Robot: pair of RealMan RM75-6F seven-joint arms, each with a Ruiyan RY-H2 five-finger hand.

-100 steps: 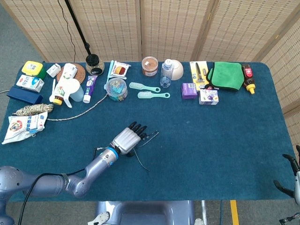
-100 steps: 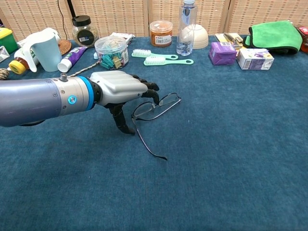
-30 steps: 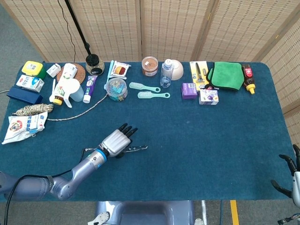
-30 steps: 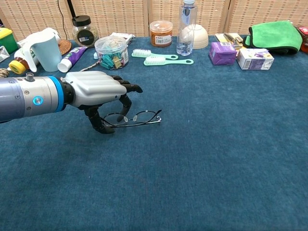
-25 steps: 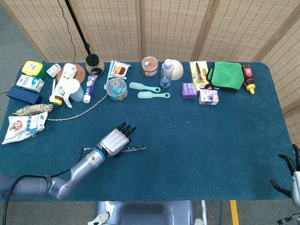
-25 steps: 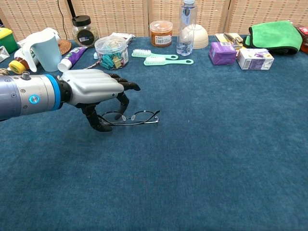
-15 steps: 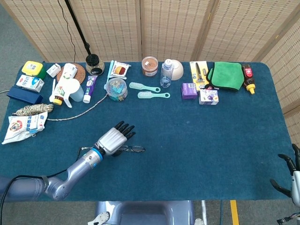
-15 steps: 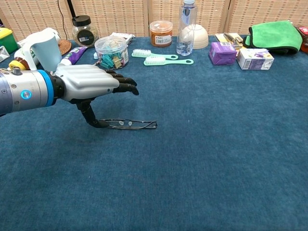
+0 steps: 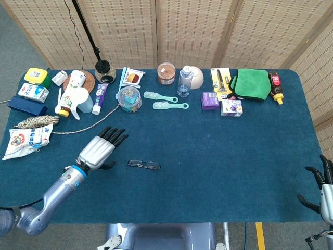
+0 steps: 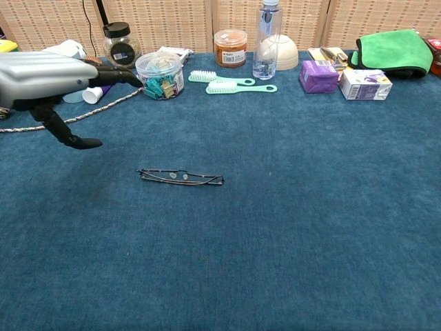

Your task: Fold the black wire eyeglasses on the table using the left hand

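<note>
The black wire eyeglasses (image 9: 144, 164) (image 10: 181, 177) lie folded flat on the blue table cloth, near the front middle-left. My left hand (image 9: 100, 148) (image 10: 54, 78) hovers to their left and above them, fingers spread, holding nothing and clear of the glasses. My right hand (image 9: 326, 191) shows at the lower right edge of the head view, off the table, fingers apart and empty.
Along the far edge stand a clip jar (image 9: 129, 99), two teal brushes (image 9: 165, 101), a water bottle (image 9: 184, 81), purple boxes (image 9: 210, 100) and a green cloth (image 9: 251, 84). A rope (image 9: 62, 125), a jug (image 9: 78, 99) and packets (image 9: 25, 141) crowd the left side.
My left hand has let go of the glasses, lifted and drawn back to the left. The glasses now lie folded flat where it left them.
</note>
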